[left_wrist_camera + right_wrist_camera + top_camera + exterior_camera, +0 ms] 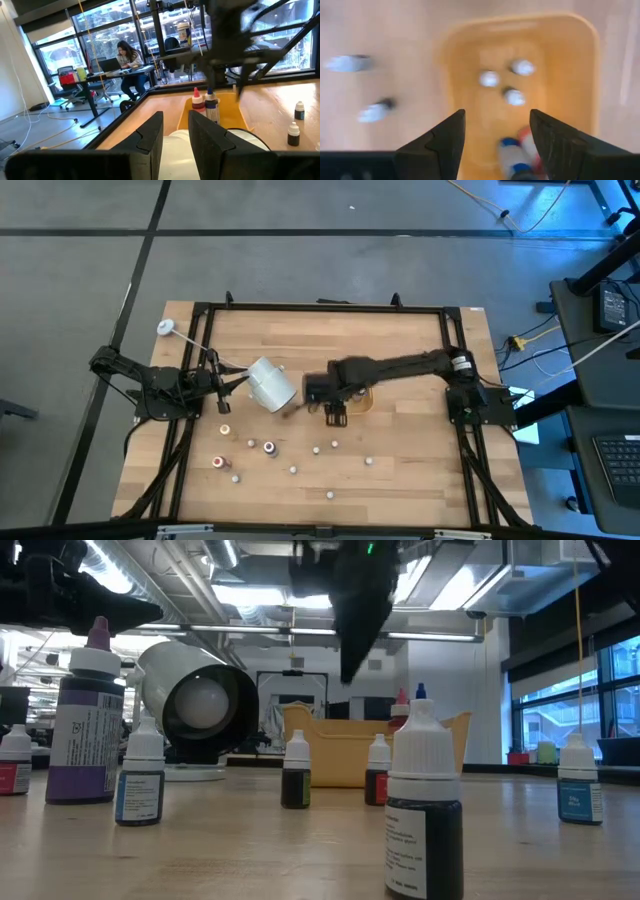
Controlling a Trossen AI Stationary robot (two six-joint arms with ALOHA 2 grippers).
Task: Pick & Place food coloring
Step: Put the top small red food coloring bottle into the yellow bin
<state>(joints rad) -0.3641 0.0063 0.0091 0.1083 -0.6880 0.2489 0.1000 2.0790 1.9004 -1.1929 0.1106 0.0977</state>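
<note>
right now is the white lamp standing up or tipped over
Tipped over: the white lamp lies on its side, its open mouth facing the low camera, with the left gripper partly open near it.

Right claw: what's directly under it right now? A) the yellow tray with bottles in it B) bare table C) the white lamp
A: the right wrist view looks past the open right claw straight down into the yellow tray, where several small bottles already stand.

A yellow-orange tray [470,60] is seen on a pale wooden desk [400,450]. White-capped bottles [423,802] with dark, purple and blue contents are shown beside a white lamp [268,384].
</note>
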